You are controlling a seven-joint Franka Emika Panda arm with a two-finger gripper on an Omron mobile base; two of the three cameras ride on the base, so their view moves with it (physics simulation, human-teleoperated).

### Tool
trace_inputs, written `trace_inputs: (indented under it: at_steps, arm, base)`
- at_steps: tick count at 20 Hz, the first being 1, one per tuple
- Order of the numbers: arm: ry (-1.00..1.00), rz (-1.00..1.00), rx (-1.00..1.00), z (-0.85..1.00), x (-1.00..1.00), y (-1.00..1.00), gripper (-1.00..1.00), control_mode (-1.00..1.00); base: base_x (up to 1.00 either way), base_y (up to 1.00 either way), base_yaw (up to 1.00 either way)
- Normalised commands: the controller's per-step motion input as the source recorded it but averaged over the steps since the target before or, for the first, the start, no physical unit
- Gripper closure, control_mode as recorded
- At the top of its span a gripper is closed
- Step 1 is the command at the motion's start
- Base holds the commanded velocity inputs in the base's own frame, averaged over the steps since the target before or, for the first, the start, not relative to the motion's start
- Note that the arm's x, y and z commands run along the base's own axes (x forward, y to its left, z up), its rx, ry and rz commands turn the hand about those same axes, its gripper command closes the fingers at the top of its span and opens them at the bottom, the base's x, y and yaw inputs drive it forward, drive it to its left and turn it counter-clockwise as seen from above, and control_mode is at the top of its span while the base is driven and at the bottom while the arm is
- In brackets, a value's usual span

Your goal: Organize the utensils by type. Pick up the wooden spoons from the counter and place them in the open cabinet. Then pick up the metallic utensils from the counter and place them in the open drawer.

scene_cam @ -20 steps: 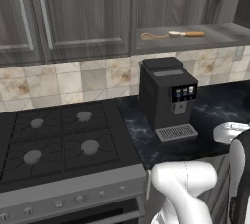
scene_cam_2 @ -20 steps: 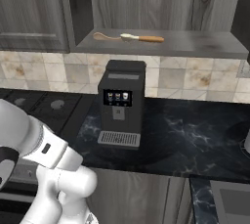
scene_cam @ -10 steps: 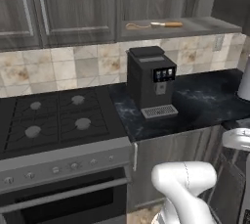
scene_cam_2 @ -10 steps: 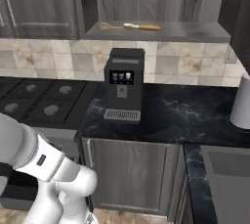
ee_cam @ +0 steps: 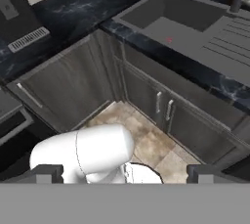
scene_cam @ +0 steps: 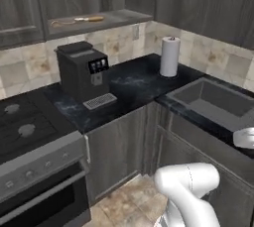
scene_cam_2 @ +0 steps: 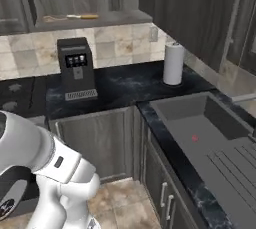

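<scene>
A kitchen robot stands back from the corner of a dark stone counter point(scene_cam: 129, 80), arm folded low, its claw point(ee_cam: 124, 171) spread wide and holding nothing, the two dark tips set far apart over the tiled floor point(ee_cam: 141, 137) in front of the lower cabinet doors point(ee_cam: 146, 98).

Nearest the robot, the counter's right run carries a grey sink point(scene_cam_2: 200, 128) with a ribbed draining board point(scene_cam_2: 235, 165). Further back, a paper towel roll point(scene_cam: 169, 56) stands upright near the counter's rear edge beside the sink, and a black coffee machine point(scene_cam: 82, 70) sits left of it, next to the stove point(scene_cam: 22, 124).

Farthest off, in the open cabinet point(scene_cam: 94, 20) above the coffee machine, a wooden spoon point(scene_cam_2: 70, 17) lies flat on the shelf, handle pointing right. Such a spoon is probably light and stiff, best taken across the middle of the handle.

No metal utensils or open drawer can be made out on this stretch of counter. They should be stiff but slippery, needing a firm pinch at mid-handle. The paper towel roll and coffee machine look like the main obstacles to any reach across the counter.
</scene>
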Motion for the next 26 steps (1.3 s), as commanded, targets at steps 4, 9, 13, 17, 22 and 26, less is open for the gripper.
trace_inputs:
  at_steps: [4, 9, 13, 17, 22, 26]
  arm:
    - [0.0, 0.0, 0.0, 0.0, 0.0, 0.0, -1.0, 1.0]
    - [0.0, 0.0, 0.0, 0.0, 0.0, 0.0, -1.0, 1.0]
    - [0.0, 0.0, 0.0, 0.0, 0.0, 0.0, -1.0, 1.0]
    - [0.0, 0.0, 0.0, 0.0, 0.0, 0.0, -1.0, 1.0]
    - [0.0, 0.0, 0.0, 0.0, 0.0, 0.0, -1.0, 1.0]
    - [0.0, 0.0, 0.0, 0.0, 0.0, 0.0, -1.0, 1.0]
  base:
    - [-0.54, 0.25, -0.84]
    - [-0.68, 0.06, -0.7]
    - [-0.69, 0.0, -0.66]
    - [-0.58, 0.0, -0.67]
    - [-0.31, -0.08, -0.76]
    - [0.0, -0.01, -0.98]
